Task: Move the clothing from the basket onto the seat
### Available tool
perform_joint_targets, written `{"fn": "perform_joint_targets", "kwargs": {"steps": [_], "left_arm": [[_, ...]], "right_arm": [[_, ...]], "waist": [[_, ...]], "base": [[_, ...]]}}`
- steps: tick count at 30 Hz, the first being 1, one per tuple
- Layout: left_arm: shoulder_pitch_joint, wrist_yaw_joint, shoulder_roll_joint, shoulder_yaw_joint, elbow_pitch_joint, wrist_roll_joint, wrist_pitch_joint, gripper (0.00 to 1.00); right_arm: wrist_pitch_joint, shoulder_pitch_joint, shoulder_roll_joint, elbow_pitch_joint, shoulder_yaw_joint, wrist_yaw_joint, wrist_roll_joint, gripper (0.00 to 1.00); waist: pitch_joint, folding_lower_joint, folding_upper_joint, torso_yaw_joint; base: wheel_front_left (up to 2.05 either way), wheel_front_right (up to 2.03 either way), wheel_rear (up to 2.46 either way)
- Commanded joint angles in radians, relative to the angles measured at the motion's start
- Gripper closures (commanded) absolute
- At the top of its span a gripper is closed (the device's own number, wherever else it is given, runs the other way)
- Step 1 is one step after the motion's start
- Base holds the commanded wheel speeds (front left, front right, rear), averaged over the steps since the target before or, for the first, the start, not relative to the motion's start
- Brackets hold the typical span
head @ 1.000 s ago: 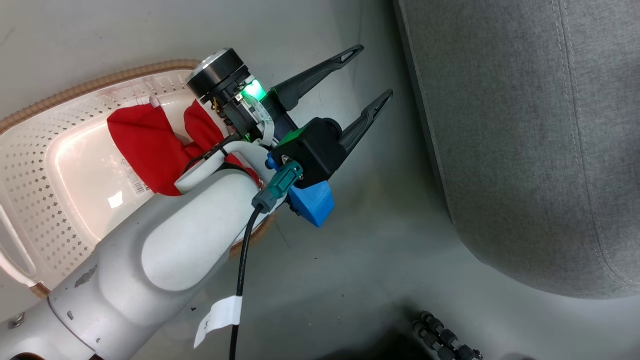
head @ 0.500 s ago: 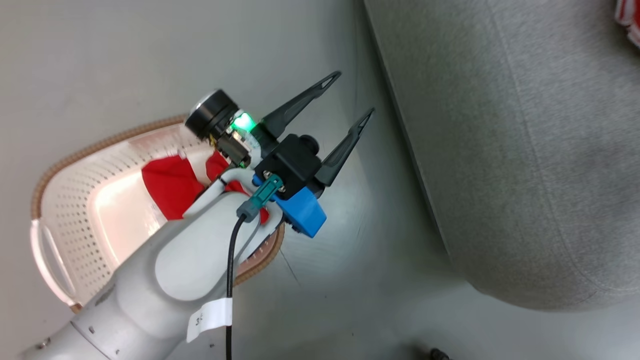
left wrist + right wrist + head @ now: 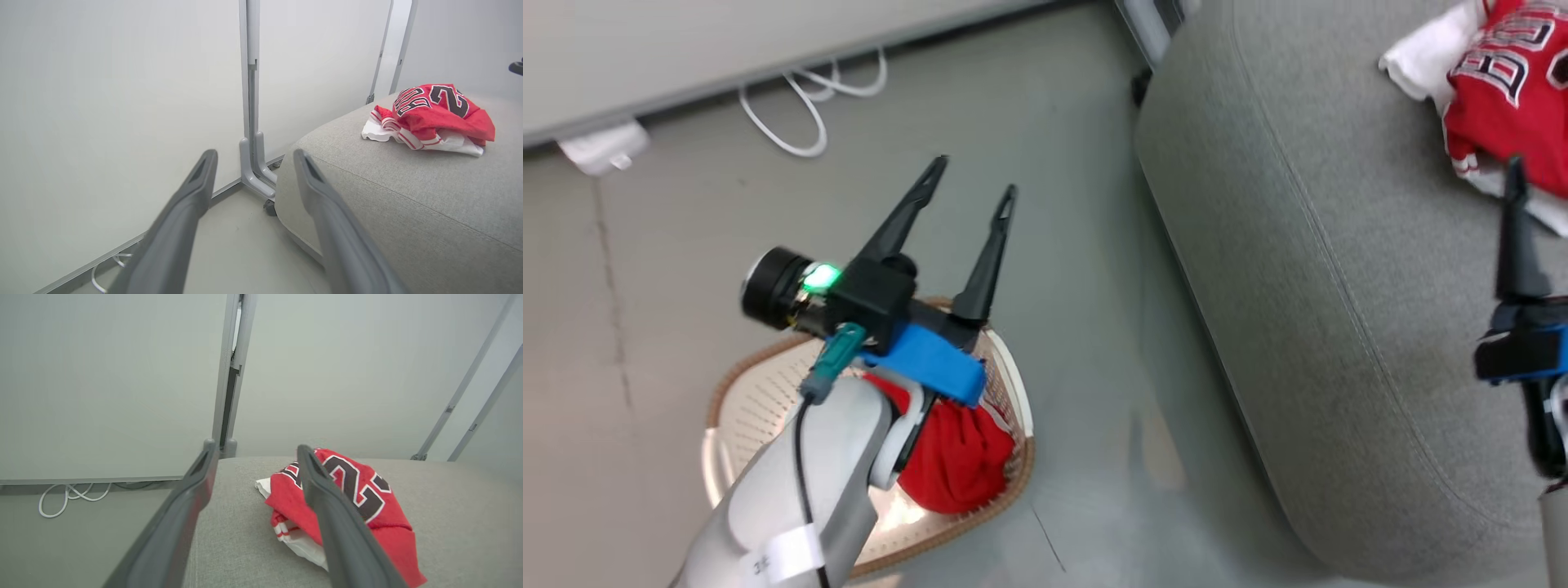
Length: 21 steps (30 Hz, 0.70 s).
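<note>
The jersey (image 3: 1503,90), red with white trim and black-and-white lettering, lies crumpled on the grey seat (image 3: 1298,286); the left wrist view shows this jersey (image 3: 433,110) on the seat (image 3: 388,192) too. The plain red garment (image 3: 960,457) lies in the cream basket (image 3: 1017,392), partly behind my left forearm. My left gripper (image 3: 974,178) hangs open and empty above the floor beyond the basket. My right gripper (image 3: 257,448) is open and empty over the seat, just short of the jersey (image 3: 347,498). One of its fingers (image 3: 1516,245) shows at the head view's right edge.
White cable loops (image 3: 800,114) and a white plug block (image 3: 605,147) lie on the grey floor by the pale wall panel. A grey panel post on a footed base (image 3: 253,163) stands at the seat's far corner. Bare floor separates basket and seat.
The head camera has swung, bringing the wall, the cables, the jersey and the right gripper into view. My left gripper has stayed open and empty, now pointing more steeply up the view.
</note>
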Motion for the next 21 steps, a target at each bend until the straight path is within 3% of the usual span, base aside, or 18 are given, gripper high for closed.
{"fn": "perform_joint_targets", "kwargs": {"steps": [1, 13, 21], "left_arm": [[0.045, 0.006, -0.007, 0.047, -0.017, 0.009, -0.005, 0.00], [0.278, -0.031, -0.082, 0.362, -0.091, 0.090, -0.005, 0.00], [0.413, -0.082, -0.129, 0.485, -0.099, 0.148, -0.005, 0.00]], "right_arm": [[0.000, 0.031, 0.008, -0.015, 0.027, 0.000, -0.003, 0.00], [0.000, 0.147, 0.048, -0.088, 0.146, 0.000, 0.015, 0.00], [0.000, 0.246, 0.078, -0.086, 0.161, 0.000, 0.035, 0.00]], "waist": [[-0.094, 0.0001, 0.0000, 0.059], [-0.255, 0.0001, 0.0000, 0.180], [-0.333, 0.0001, 0.0000, 0.233]], "base": [[0.00, 0.00, 0.00], [0.00, 0.00, 0.00], [0.00, 0.00, 0.00]]}}
